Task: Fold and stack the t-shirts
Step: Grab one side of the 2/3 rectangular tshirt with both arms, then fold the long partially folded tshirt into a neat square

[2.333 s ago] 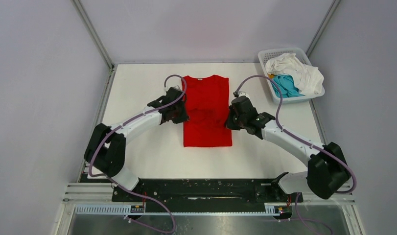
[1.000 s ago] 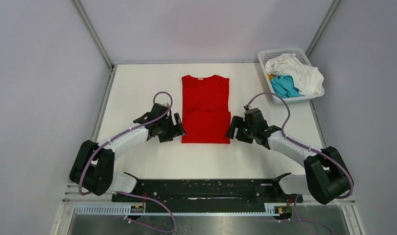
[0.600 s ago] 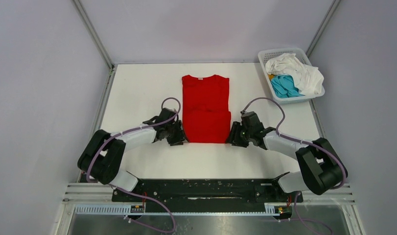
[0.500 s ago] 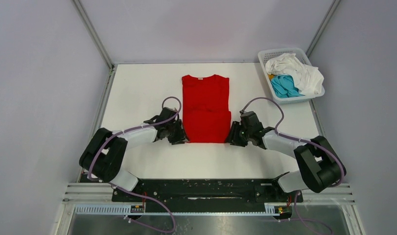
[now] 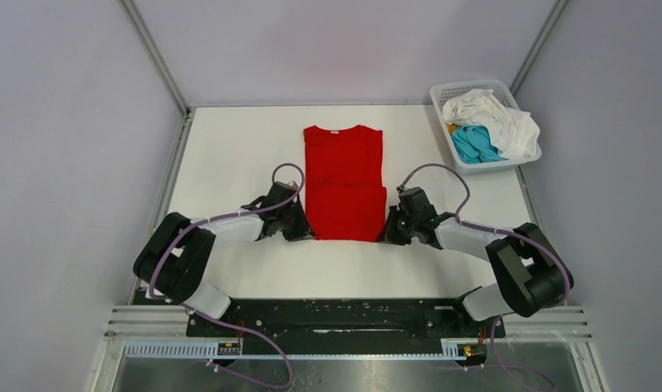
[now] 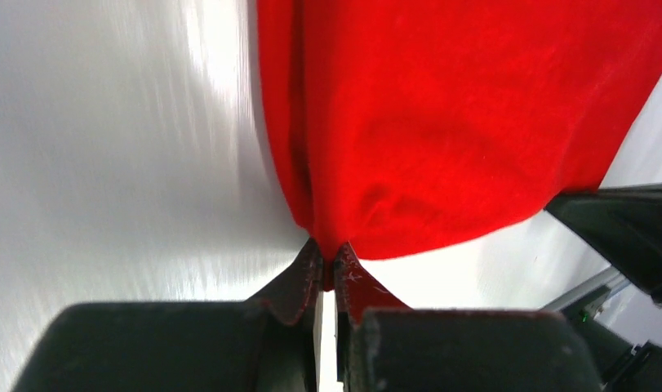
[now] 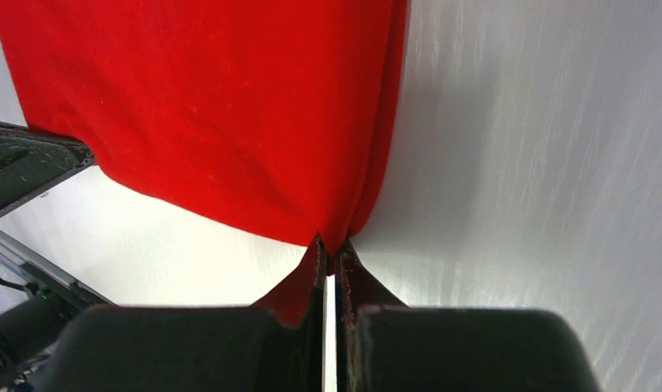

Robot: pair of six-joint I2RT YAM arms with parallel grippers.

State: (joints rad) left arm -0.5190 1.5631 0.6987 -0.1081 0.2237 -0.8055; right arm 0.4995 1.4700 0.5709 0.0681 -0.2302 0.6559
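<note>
Red shirt (image 5: pixel 344 184): lies flat at the centre of the top view on the table (image 5: pixel 229 155), folded to a narrow column with the collar toward the upper edge. A crease crosses it about halfway down.

Left gripper (image 6: pixel 327 255): at the shirt's lower left corner. The wrist view shows the jaws pressed together, with a pinch of red hem caught between the tips. I cannot tell how many layers are caught.

Right gripper (image 7: pixel 330 249): at the lower right corner, in the same condition, jaws closed on the hem edge. The layer count is again unclear.

In the top view both sets of fingertips show at the shirt's lower corners, but the grips can be read from the wrist views only. Each wrist view cuts off the shirt's upper part and shows a dark piece of the opposite arm at its side edge, also cut off.

Basket (image 5: pixel 442 98): upper right of the top view, well apart from the red shirt. A crumpled white shirt (image 5: pixel 490 114) lies in it over a teal shirt (image 5: pixel 474 143), which is partly covered. A small yellow scrap beside them is too small to identify.
</note>
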